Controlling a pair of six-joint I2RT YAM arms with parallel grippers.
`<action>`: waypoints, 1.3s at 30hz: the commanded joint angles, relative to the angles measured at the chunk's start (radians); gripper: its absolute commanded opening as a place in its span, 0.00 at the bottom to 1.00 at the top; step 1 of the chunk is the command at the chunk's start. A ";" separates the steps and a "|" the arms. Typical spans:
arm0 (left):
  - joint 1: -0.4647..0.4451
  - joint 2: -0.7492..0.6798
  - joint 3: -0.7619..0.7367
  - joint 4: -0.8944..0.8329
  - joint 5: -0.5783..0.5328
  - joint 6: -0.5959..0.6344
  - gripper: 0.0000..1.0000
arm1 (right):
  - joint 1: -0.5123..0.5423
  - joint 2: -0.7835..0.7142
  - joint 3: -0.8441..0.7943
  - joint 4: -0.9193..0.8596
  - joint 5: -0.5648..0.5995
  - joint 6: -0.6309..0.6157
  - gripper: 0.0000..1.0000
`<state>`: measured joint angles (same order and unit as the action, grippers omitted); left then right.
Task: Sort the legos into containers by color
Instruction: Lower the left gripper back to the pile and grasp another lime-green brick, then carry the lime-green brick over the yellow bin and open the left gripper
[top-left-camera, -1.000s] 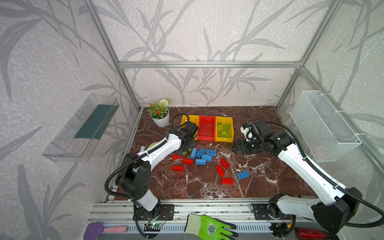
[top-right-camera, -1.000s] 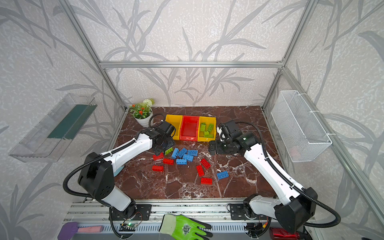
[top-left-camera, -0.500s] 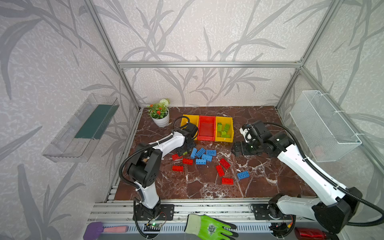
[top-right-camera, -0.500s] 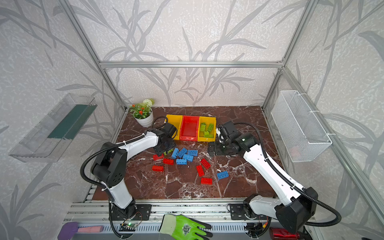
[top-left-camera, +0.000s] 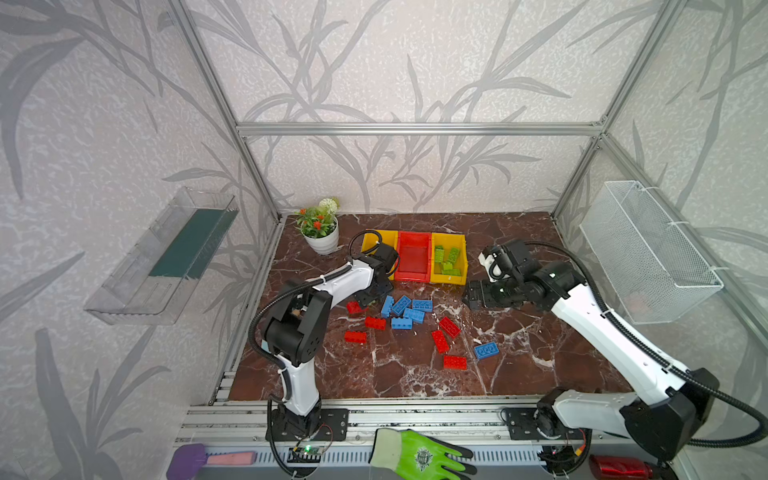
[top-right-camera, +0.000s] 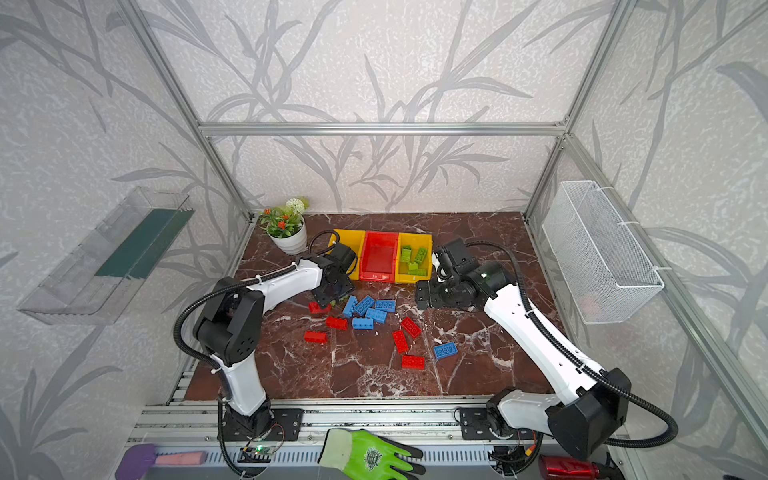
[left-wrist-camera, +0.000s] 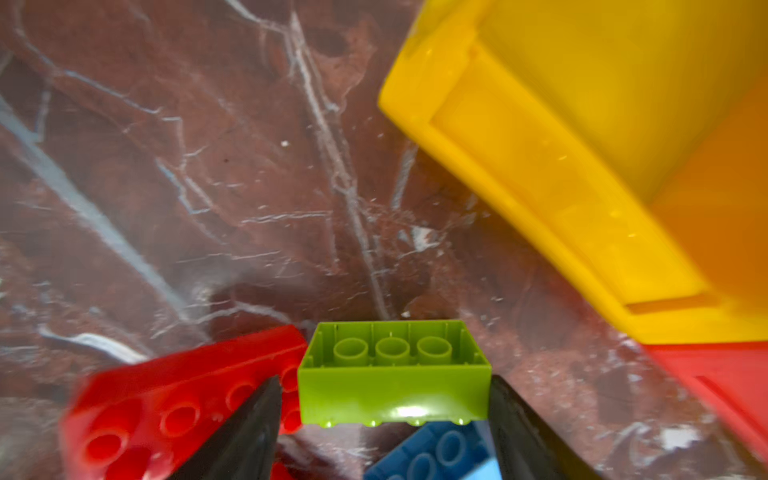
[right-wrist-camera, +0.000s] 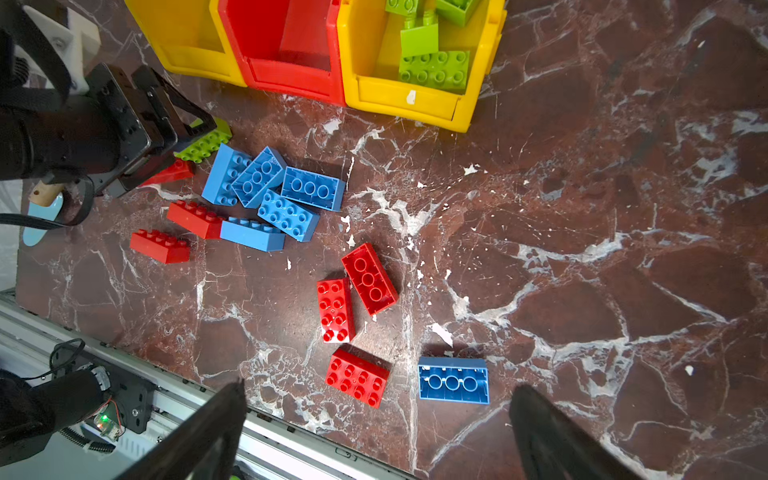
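Green brick (left-wrist-camera: 392, 374) sits inside the left claw (left-wrist-camera: 384, 378); gripped or not, cannot tell. Right claw (right-wrist-camera: 379, 385) gapes wide.

Finding: a robotics test cell of the laboratory kind. An aluminium-profile frame (top-left-camera: 415, 129) encloses leaf-patterned wall panels (top-left-camera: 415, 62) and a marble-look tabletop (top-left-camera: 519, 365). The left arm (top-left-camera: 349, 277) and right arm (top-left-camera: 602, 328) are bolted to a slotted metal rail (top-left-camera: 415, 415), beside a lit circuit board (top-left-camera: 306, 449).

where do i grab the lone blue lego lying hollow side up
Pinch the lone blue lego across its two long walls, straight down from above: it lies flat, hollow side up, both long walls clear, a red lego near one short end.
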<state>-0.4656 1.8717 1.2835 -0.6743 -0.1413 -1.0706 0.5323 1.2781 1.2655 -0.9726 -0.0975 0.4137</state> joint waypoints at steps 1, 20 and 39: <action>0.005 0.039 0.015 -0.019 0.011 0.001 0.69 | 0.006 0.008 0.035 -0.024 0.015 -0.016 0.99; -0.029 0.029 0.154 -0.168 -0.079 0.073 0.53 | 0.006 -0.002 0.022 -0.021 0.045 -0.038 0.99; -0.141 0.065 0.447 -0.315 -0.092 0.167 0.45 | 0.003 -0.084 -0.044 -0.005 0.054 -0.014 0.99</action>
<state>-0.5816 1.9171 1.6531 -0.9207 -0.1944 -0.9409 0.5323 1.2396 1.2385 -0.9691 -0.0605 0.3931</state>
